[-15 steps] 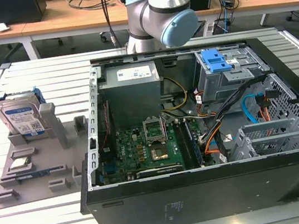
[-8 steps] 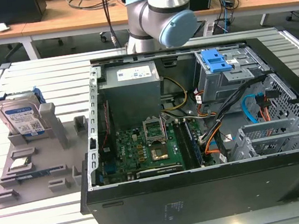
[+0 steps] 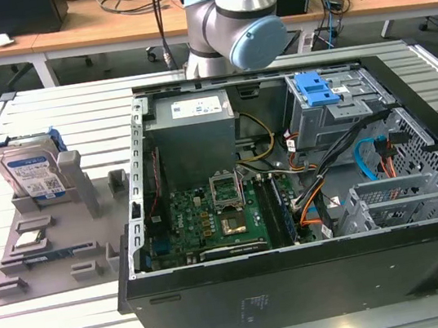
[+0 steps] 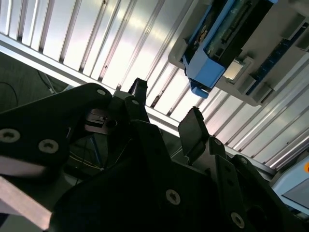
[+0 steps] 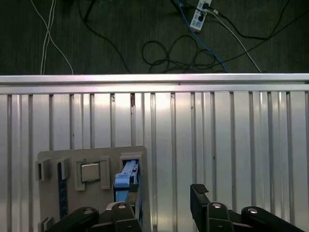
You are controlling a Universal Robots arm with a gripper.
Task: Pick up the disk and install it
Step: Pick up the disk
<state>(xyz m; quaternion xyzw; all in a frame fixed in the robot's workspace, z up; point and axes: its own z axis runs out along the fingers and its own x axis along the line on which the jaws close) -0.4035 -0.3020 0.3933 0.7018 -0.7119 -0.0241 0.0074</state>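
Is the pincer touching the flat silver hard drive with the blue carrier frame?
Apart. In the second wrist view, bare table slats show between the open pincer and the silver hard drive with blue carrier frame.

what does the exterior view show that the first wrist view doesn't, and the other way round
Exterior view: the open black computer case with its green motherboard, and the arm's grey-blue joint. First wrist view: the open black pincer, empty, plus a white floor power strip. Both: the silver blue-framed disk upright in the grey plastic holder tray on the slatted metal table.
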